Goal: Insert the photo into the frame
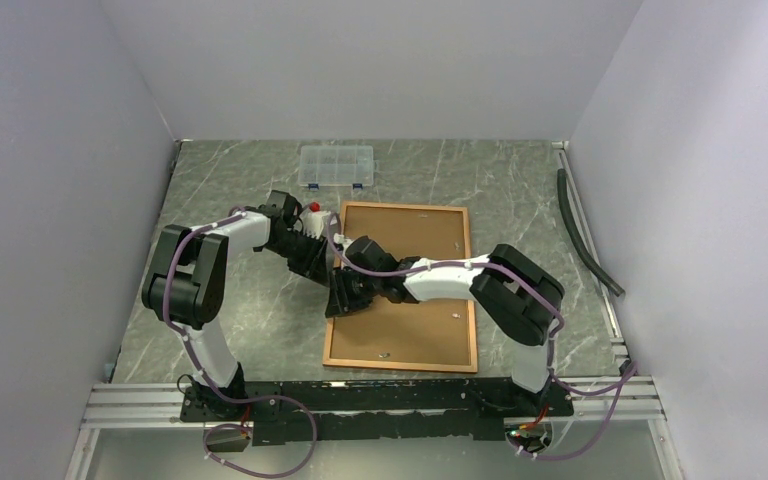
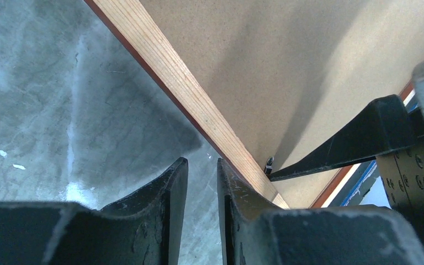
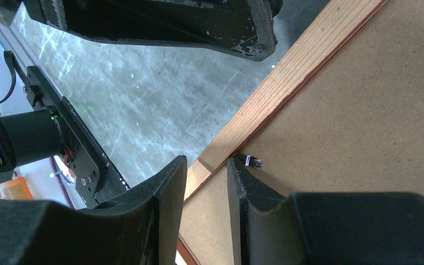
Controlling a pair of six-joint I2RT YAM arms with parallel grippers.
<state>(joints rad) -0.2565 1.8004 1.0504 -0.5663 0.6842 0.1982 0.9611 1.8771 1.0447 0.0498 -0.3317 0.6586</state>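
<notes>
**Left gripper** (image 2: 202, 185), left-wrist view: jaws a narrow slit apart, nothing clamped between them. Bare table (image 2: 49, 110) visible through the gap. Tip of the inner finger just beside the outer side of the frame (image 2: 168, 72); touching or not, impossible to tell.

**Right gripper** (image 3: 206, 182), right-wrist view: jaws likewise only slightly apart, straddling the frame's light wooden border from above. Outer finger over the table side. Inner finger at the seam between border and backing board (image 3: 364, 110), just beside a small metal tab (image 3: 252, 162). No firm hold to be seen; actual contact with border or tab not resolvable.

**Top view:** both grippers meeting at the middle of the frame's left long side, tips near one another, the left arm reaching in from the left and the right arm reaching across the board from the right.

**Frame:** lying flat, back upward, at the middle of the table, long sides running away from the arm bases. Within its border, the plain brown backing board, filling the opening and set lower than it.

**Compartment box** (image 1: 335, 167): clear plastic, lid closed, at the far side of the table, just beyond the frame's far edge. Contents too small to make out.
</notes>
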